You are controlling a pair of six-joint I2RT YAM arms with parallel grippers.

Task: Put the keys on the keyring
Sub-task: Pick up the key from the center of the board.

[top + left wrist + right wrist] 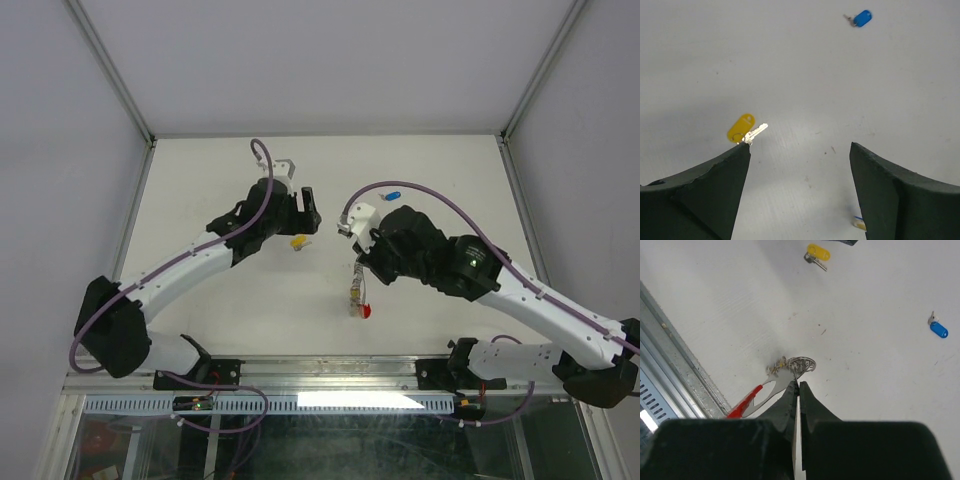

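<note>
**Steel and plastic: tiny keys loose, keyring pinched**

Right fingers [787,402] clenched on the thin wire ring of the keyring [790,367], with grey chain and red strip [742,404] hanging well above the white worktop [880,390]. Left fingers [715,190] spread wide, gripping nothing, hovering over a yellow key [742,129], both tips still well above its blade. Blue key [861,18] well apart, further back.

Probably very light, stiff and slick, so likely to skate on the smooth surface and awkward to lift while lying flat. Best pinched across the plastic cap, metal end left free for threading. Keyring floppy in the chain, firm only at the ring — hence the hold there.
</note>
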